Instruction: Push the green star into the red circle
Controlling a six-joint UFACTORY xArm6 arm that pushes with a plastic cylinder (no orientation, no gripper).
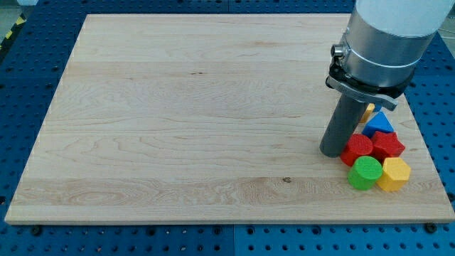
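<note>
My tip rests on the board at the view's lower right, just left of a tight cluster of blocks. It is against or nearly against the red round block, which has ridged sides. The green block lies right below the red round one and touches it; it looks round and ridged from here, and I cannot make out star points. The tip is up and to the left of the green block, a short gap away.
A second red block, angular, sits right of the red round one. A yellow hexagon-like block lies right of the green one. A blue triangle sits above them, beside an orange-yellow block half hidden by the arm. The board's right edge is close.
</note>
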